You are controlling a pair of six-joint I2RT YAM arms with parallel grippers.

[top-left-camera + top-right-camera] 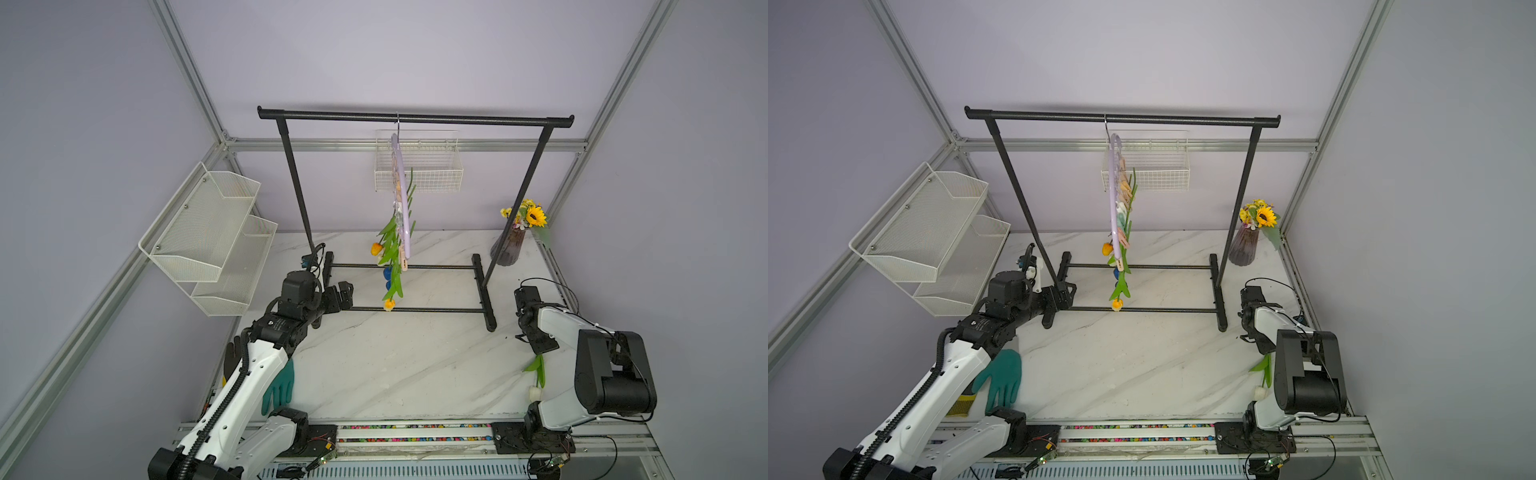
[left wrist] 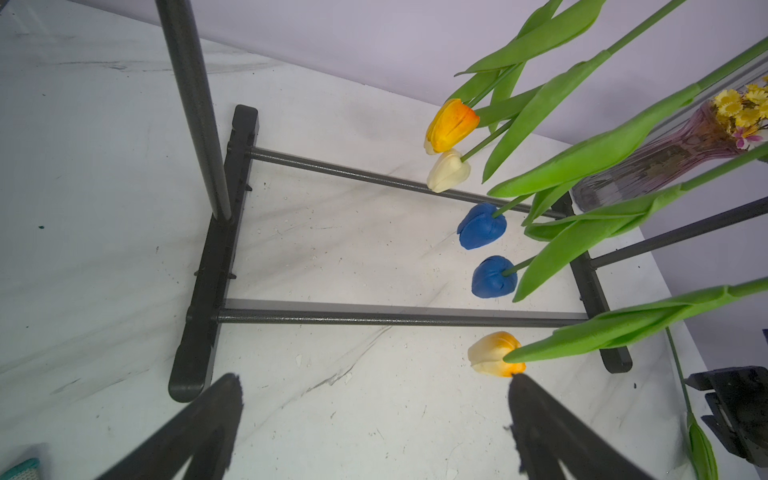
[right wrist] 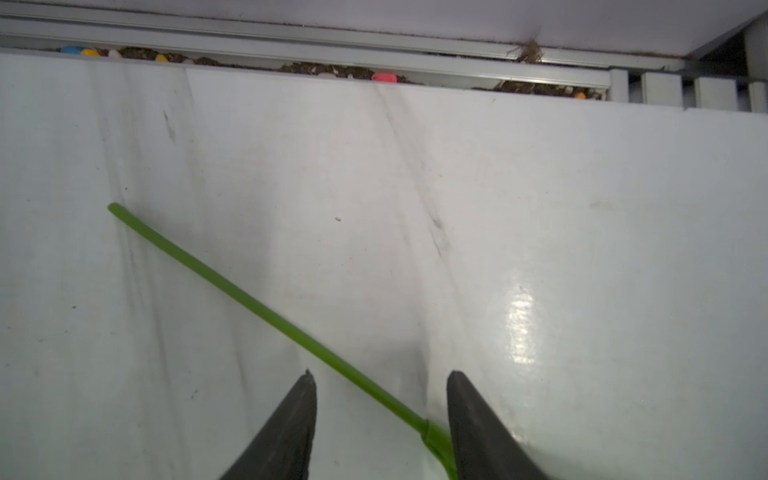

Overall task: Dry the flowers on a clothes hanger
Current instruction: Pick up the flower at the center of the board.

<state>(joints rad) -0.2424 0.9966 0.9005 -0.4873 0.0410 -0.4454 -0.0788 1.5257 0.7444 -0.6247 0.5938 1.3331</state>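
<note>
Green tulip stem, right pincer astride

Tulip stem, head end off-frame

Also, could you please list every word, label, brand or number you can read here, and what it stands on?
No text is legible in any view.
On the left arm, a small pale mark on a black link: too small to read.
On the clothes hanger, the garment rack and the vase: no print visible.
</note>
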